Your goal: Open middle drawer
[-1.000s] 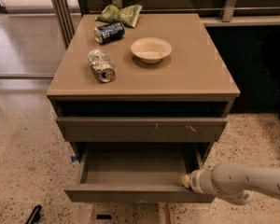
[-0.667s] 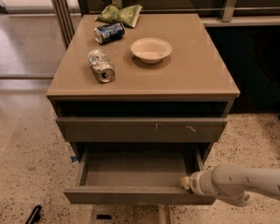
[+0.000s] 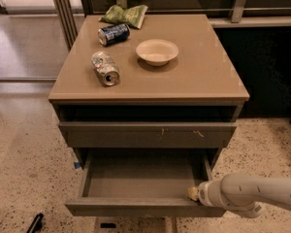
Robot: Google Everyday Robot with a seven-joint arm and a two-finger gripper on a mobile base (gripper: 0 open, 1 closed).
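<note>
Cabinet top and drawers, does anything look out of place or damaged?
Two cans lie tipped on the cabinet top: a dented silver can and a blue can. The upper drawer front bears pale scratches. The middle drawer stands open, the end effector at its right front corner.

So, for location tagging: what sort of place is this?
Probably an office break area: speckled floor, cabinet bearing a soda can and bowl. The tool is at the middle drawer, front right corner.
</note>
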